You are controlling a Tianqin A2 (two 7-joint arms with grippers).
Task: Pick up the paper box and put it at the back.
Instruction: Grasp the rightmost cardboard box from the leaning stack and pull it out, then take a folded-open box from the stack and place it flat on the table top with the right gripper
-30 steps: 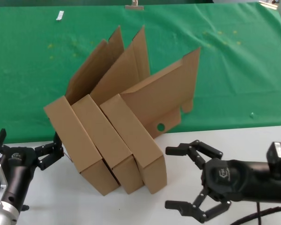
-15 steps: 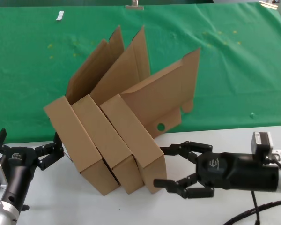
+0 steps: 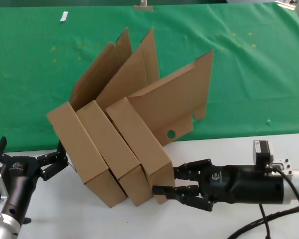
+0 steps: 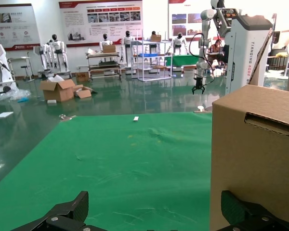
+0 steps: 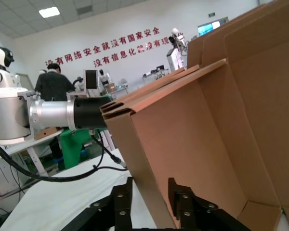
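Reaching from the right side, my right gripper (image 3: 165, 185) is at the low front corner of the paper box (image 3: 139, 147), the one of the three leaning boxes that is nearest to it. In the right wrist view the jaws stand on both sides of the thin cardboard wall, one finger (image 5: 121, 204) outside and one inside the open tray, with only a narrow gap; I cannot tell if they already press it. The box stands tilted on the white desk (image 3: 229, 147), its lid open and leaning back over the green cloth (image 3: 249, 74), which is the back where it must go, beyond the jaws.

My left gripper (image 3: 27, 162) waits with its jaws spread wide beside the outer box (image 3: 77, 149) on the far side of the row from the working jaws, and holds nothing.

I see some risks from here. The grip is on one thin wall near a corner, so the box can swing or slip out when I lift it. It leans on the middle box (image 3: 109, 149), touching it, so pulling it away can make the two others fall over. The open lid is wide and can catch on the neighbour's lid during the lift.
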